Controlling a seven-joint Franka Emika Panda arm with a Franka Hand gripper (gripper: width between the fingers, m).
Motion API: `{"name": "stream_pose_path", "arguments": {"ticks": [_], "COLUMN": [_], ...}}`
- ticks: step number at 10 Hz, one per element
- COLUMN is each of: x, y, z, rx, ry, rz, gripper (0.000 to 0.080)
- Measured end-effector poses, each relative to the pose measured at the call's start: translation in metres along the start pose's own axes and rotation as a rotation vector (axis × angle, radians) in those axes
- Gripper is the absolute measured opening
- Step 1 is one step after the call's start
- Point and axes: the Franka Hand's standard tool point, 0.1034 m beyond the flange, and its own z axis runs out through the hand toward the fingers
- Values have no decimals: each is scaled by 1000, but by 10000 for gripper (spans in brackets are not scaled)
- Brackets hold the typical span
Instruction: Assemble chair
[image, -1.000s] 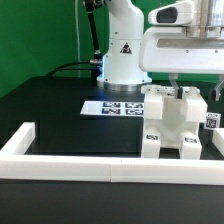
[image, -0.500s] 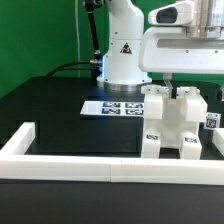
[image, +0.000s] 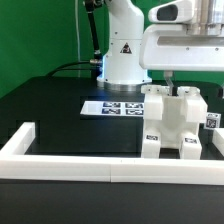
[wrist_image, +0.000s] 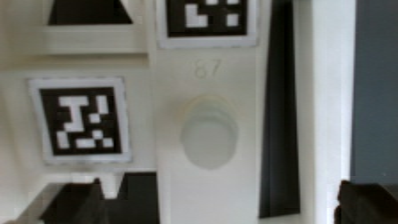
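One blocky white chair (image: 172, 122) sat by the tabletop's near edge, at the exterior view's right. My gripper (wrist_image: 222, 200) hung over it, jaws spread, empty. It looked rigid, light and slick, best clamped across the post (wrist_image: 210, 140) by its flat sides.

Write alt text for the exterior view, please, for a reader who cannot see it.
A blocky white chair with small square tags stands on a black table at the exterior view's right, with the robot's gripper at its top. The marker board lies farther back, and a low white rail edges the front.
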Motion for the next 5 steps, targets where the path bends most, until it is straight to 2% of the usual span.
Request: {"name": "stream_pose_path", "arguments": {"ticks": [3,5], "x": [-6,-19], "y": [-9,-19], "z": [-21,-26], "rx": [17,24], "ry": [8,4], "rz": [11,31], "gripper": [648,648]}}
